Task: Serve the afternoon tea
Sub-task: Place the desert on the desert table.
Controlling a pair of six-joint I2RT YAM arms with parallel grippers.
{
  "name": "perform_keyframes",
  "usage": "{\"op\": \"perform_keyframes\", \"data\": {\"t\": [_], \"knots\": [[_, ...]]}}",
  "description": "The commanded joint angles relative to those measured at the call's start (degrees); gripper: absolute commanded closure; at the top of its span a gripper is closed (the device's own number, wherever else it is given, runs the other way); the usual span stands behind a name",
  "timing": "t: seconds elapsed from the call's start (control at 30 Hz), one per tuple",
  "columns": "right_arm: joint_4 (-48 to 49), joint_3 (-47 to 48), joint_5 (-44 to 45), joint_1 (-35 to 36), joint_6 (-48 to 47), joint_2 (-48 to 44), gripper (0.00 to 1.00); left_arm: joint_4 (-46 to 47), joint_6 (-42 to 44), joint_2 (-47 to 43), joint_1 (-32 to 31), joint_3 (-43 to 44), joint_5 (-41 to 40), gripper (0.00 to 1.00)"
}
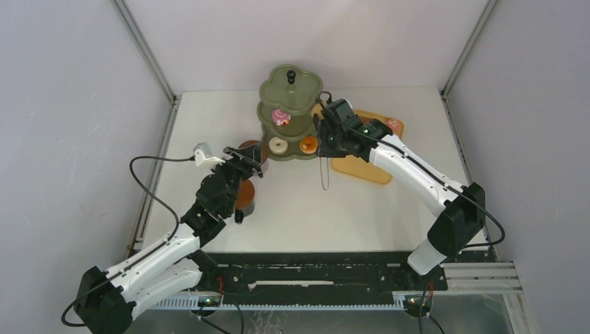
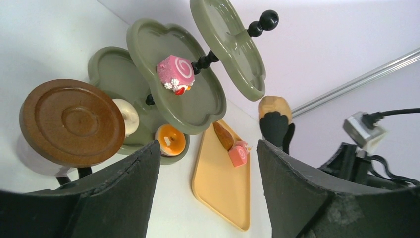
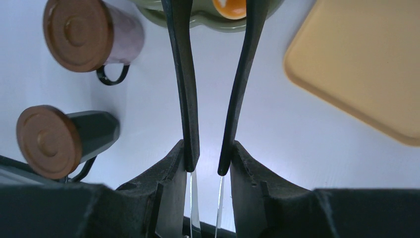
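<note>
Pale walls (image 1: pixel 62 104) close in a white desk (image 1: pixel 306 209) in the overhead view, with the green three-tier stand (image 1: pixel 291 97) at the far middle and an orange tray (image 1: pixel 362 169) just to its right. A pink cake (image 1: pixel 280 116) lies on the middle tier, and a white donut (image 1: pixel 278 145) and an orange donut (image 1: pixel 308 145) lie on the bottom tier. The right hand (image 1: pixel 325 131) hangs beside the stand, clamped on black tongs (image 1: pixel 324 174) whose tail points toward the near edge. The left hand (image 1: pixel 243 162) hovers left of the stand, with a dark cup (image 1: pixel 245 198) just nearer than it. From the left wrist, that hand's fingers (image 2: pixel 124 198) stand well apart with nothing between them. Ahead is a pale cup (image 2: pixel 32 156) with a brown saucer (image 2: pixel 72 121) lying on its top, just beside the bottom tier. The tongs' tips grip a brown bun (image 2: pixel 274 105) near the top tier, and a second bun (image 2: pixel 224 135) and a second cake (image 2: pixel 238 154) lie on the tray. From the right wrist, the two tong arms run up between the pressed-in fingers (image 3: pixel 163 198). Both cups stand to the left, each topped by a brown saucer, the tray's corner is on the right and the orange donut is at the top edge
</note>
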Motion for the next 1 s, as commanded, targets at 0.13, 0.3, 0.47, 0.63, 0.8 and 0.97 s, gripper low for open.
{"op": "perform_keyframes", "data": {"t": [0.13,0.3,0.47,0.63,0.8,0.97], "knots": [[-3.4,4.5,6.1,4.0,3.0,-5.0,0.67,-1.6,1.8,-3.2,0.2,-1.2,0.1,0.24],[-4.7,8.0,6.7,7.1,2.8,-4.6,0.68,-2.5,2.2,-4.5,0.2,-1.4,-0.3,0.24],[-7.6,16.5,7.0,9.7,2.0,-0.5,0.68,-3.5,2.3,-5.3,0.2,-1.3,-0.5,0.24],[-11.1,27.5,5.9,10.5,1.1,6.6,0.68,-5.0,3.0,-6.7,0.2,-1.2,-0.9,0.24],[-15.0,40.1,4.4,10.6,0.3,16.6,0.68,-6.2,3.2,-8.1,0.2,-1.4,-1.0,0.24],[-18.2,51.9,3.6,10.3,-0.5,24.9,0.68,-6.9,3.3,-9.4,0.2,-1.8,-0.9,0.24]]}}
